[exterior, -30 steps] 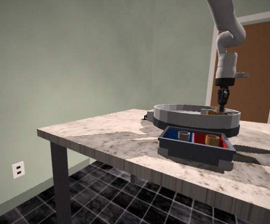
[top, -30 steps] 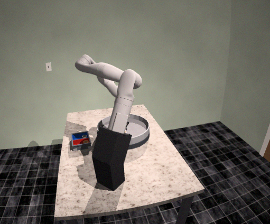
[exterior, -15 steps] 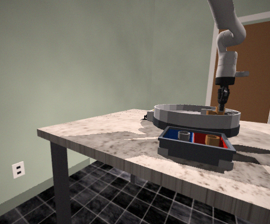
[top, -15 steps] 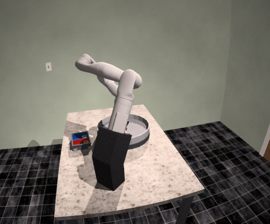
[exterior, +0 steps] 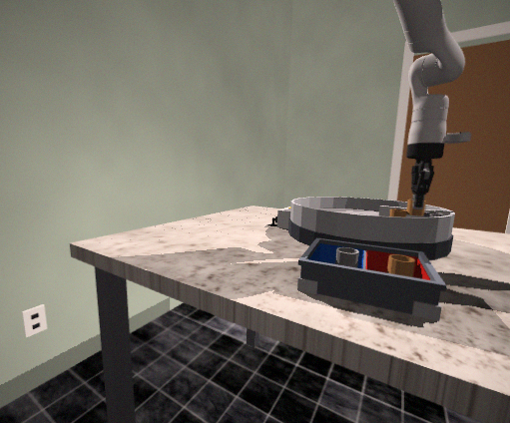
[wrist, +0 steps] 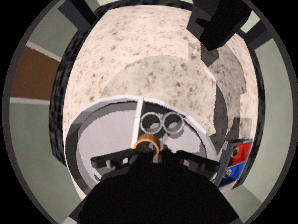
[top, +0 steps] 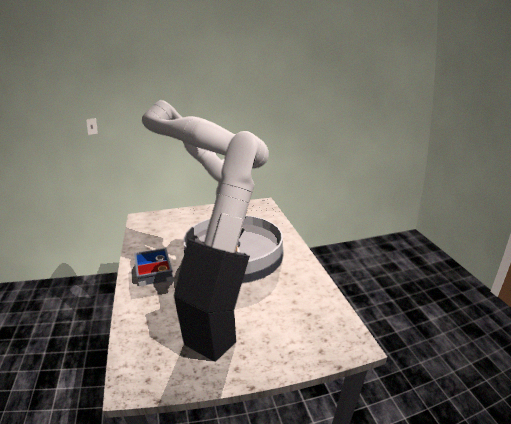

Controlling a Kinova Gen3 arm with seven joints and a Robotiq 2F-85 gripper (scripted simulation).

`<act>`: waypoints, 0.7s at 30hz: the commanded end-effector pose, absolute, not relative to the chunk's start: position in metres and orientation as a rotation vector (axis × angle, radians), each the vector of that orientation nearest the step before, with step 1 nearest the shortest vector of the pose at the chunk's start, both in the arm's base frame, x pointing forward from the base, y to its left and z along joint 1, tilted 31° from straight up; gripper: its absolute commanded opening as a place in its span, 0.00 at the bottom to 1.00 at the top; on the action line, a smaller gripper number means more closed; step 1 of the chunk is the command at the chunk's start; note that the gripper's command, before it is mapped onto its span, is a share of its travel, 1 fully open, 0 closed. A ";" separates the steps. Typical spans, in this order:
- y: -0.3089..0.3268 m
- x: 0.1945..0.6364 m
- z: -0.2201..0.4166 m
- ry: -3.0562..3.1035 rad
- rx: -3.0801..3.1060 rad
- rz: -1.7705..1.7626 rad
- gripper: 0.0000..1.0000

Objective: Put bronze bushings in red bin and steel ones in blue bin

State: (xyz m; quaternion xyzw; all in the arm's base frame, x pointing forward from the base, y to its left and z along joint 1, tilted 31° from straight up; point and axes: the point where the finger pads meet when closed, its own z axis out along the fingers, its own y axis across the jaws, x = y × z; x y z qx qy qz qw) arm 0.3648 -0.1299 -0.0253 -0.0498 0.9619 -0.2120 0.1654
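My gripper is shut on the wall of a bronze bushing, held just above the turntable. Another bronze bushing shows beside it in the exterior view. In the wrist view a steel bushing and a second steel bushing stand side by side on the turntable. The red bin holds a bronze bushing. The blue bin holds a steel bushing. In the top view the arm hides the gripper.
The turntable has a raised grey rim, and a light divider crosses its surface. Both bins are halves of one dark tray beside the turntable, near the table edge. The black arm base stands on the table.
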 end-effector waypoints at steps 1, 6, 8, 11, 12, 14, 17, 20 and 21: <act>-0.130 0.365 -0.025 2.738 -0.141 -0.604 0.00; -0.129 0.364 -0.023 2.739 -0.142 -0.603 0.00; -0.128 0.364 -0.022 2.739 -0.141 -0.603 0.00; -0.128 0.364 -0.022 2.739 -0.141 -0.603 0.00; -0.128 0.364 -0.022 2.739 -0.141 -0.603 0.00; -0.128 0.364 -0.021 2.738 -0.141 -0.604 0.00; -0.127 0.363 -0.019 2.738 -0.141 -0.604 0.00; -0.127 0.363 -0.019 2.738 -0.141 -0.604 0.00; -0.127 0.363 -0.019 2.738 -0.141 -0.604 0.00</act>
